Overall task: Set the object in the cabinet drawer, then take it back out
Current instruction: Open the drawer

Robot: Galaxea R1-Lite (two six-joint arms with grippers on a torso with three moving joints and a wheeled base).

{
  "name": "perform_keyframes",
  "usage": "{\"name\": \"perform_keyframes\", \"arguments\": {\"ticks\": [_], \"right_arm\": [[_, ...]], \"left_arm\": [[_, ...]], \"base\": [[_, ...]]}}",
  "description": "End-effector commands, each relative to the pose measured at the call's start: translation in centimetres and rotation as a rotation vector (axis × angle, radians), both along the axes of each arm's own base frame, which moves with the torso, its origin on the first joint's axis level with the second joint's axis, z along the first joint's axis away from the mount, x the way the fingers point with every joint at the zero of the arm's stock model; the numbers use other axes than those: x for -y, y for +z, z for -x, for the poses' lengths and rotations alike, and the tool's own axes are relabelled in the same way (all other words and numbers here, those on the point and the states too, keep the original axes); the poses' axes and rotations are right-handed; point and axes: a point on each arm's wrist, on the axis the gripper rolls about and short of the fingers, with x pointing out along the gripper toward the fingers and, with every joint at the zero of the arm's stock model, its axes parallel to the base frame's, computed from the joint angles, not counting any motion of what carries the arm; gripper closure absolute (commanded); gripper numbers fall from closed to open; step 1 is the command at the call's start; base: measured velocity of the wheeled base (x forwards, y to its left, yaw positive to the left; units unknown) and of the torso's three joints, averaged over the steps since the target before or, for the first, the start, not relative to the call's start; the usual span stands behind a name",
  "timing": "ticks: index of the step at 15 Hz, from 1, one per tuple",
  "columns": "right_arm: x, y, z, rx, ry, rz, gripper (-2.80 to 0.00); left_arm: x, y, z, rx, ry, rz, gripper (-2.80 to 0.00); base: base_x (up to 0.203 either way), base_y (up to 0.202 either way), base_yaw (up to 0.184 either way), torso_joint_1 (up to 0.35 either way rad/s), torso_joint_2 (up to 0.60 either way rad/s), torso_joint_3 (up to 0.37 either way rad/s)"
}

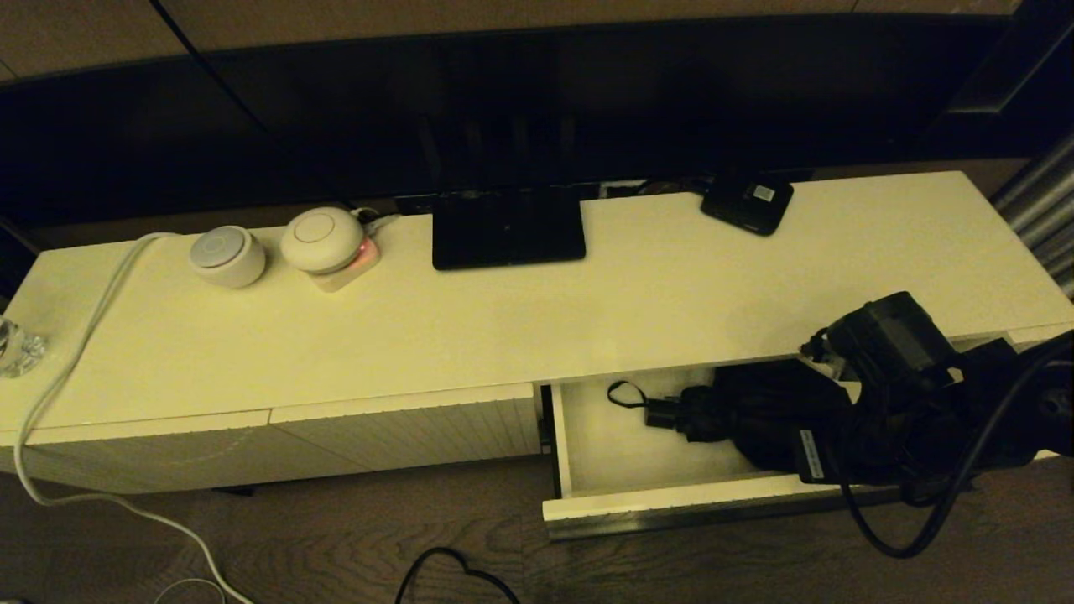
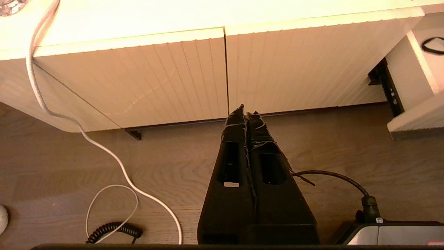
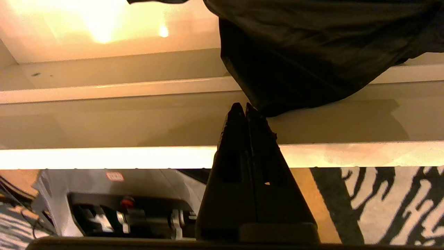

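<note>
The cabinet drawer stands pulled out at the right end of the cream cabinet. The black folding umbrella lies inside it, handle and wrist loop pointing left. My right arm hangs over the drawer's right part and covers that end of the umbrella. In the right wrist view my right gripper is shut with nothing between its fingers. Its tips are over the drawer wall, right beside the umbrella's fabric. My left gripper is shut and empty, high over the floor before the closed ribbed panels.
On the cabinet top stand a black screen base, a small black box with a white label and two round white devices. A white cable trails down the left side. A black cable lies on the floor.
</note>
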Motion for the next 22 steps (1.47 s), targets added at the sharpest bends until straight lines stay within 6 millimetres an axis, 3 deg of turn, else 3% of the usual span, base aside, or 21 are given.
{"name": "perform_keyframes", "arguments": {"ticks": [1, 8, 12, 15, 22], "right_arm": [[0.1, -0.6, 0.6, -0.033, 0.004, 0.008, 0.0], [0.1, -3.5, 1.8, -0.141, 0.026, 0.034, 0.0], [0.2, -3.5, 3.7, -0.155, 0.054, 0.028, 0.0], [0.6, -4.6, 4.9, -0.191, 0.062, 0.033, 0.0], [1.1, -5.5, 6.2, -0.215, 0.07, 0.023, 0.0]], "left_arm": [[0.0, 0.0, 0.0, -0.002, 0.0, 0.0, 0.0], [0.0, 0.0, 0.0, -0.002, 0.0, 0.0, 0.0], [0.0, 0.0, 0.0, -0.002, 0.0, 0.0, 0.0], [0.0, 0.0, 0.0, -0.002, 0.0, 0.0, 0.0], [0.0, 0.0, 0.0, -0.002, 0.0, 0.0, 0.0]], "base": [[0.0, 0.0, 0.0, 0.0, 0.0, 0.0], [0.0, 0.0, 0.0, 0.0, 0.0, 0.0], [0.0, 0.0, 0.0, 0.0, 0.0, 0.0], [0.0, 0.0, 0.0, 0.0, 0.0, 0.0], [0.0, 0.0, 0.0, 0.0, 0.0, 0.0]]}}
